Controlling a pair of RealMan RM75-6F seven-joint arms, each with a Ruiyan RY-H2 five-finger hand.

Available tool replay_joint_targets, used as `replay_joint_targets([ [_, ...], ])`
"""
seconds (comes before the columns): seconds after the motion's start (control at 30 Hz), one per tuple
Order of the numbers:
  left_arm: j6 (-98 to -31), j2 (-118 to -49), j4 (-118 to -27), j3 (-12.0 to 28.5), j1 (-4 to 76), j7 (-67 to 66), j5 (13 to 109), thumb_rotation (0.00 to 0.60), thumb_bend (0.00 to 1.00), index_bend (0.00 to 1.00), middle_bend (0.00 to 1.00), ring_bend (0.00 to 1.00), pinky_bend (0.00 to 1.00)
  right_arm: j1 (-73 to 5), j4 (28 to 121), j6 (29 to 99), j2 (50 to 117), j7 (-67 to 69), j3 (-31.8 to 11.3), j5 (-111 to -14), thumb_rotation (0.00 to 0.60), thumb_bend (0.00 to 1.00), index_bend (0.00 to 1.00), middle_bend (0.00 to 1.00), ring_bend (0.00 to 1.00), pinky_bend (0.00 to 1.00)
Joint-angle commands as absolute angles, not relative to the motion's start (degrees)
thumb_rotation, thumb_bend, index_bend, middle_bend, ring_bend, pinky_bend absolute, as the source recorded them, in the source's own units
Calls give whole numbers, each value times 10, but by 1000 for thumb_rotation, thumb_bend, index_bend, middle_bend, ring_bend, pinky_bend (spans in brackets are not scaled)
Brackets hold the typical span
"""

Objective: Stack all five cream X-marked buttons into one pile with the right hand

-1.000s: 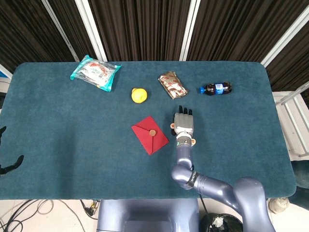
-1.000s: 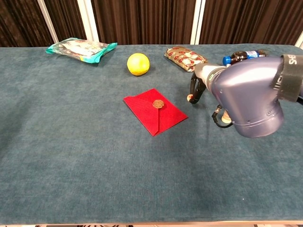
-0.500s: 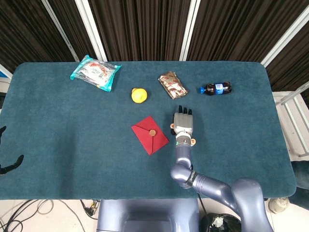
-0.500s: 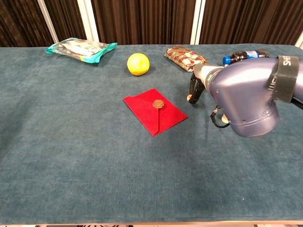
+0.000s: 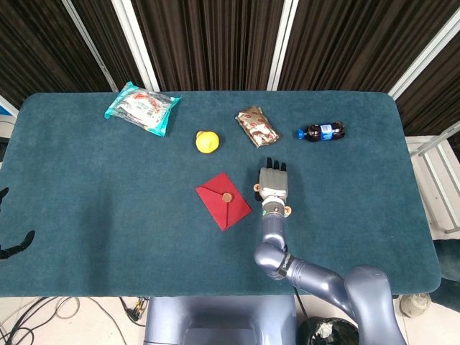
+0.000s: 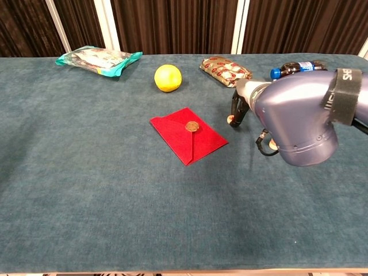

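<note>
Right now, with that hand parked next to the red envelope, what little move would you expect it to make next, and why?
Probably a small lowering and curl of the right hand onto the cream button peeking out at its left edge. Another button lies by the wrist, so the pile is not built yet. The buttons are mostly hidden, so this is a guess.

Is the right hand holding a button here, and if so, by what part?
Cannot be told: the right hand lies palm-down over the buttons, hiding any hold.

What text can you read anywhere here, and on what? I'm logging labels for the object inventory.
"SH": on the black band around the right arm, cut off at the frame edge.
Bottle: blue label, print too small to read.
Green packet: print too blurred.
Brown patterned packet: no legible text.
Red envelope: none visible.
</note>
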State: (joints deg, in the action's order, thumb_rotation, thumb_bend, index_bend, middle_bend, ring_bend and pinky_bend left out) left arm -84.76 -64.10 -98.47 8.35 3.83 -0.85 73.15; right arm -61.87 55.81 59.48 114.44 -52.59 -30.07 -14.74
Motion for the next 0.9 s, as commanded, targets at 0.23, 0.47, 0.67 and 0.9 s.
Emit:
replay_joint_targets([
  [0.23,-847,-641,-987,84,39,-11,731,600,228,101,0,0,0,-619,553,592,1147,-527,-304,-148,600,396,516,0,0,0],
  [0.47,-847,-641,-988,83,39,-13,731,600,228,102,0,0,0,-617,552,590,1147,-529,-306,-146,600,398,523,0,0,0],
  [0.67,-847,-641,-988,83,39,-13,731,600,228,101,0,0,0,-617,553,591,1147,-527,-308,-149,600,398,558,0,0,0],
  [0.9,-847,-640,-987,83,38,-10,731,600,228,101,0,0,0,-614,562,593,1143,-515,-312,-159,600,397,572,0,0,0],
])
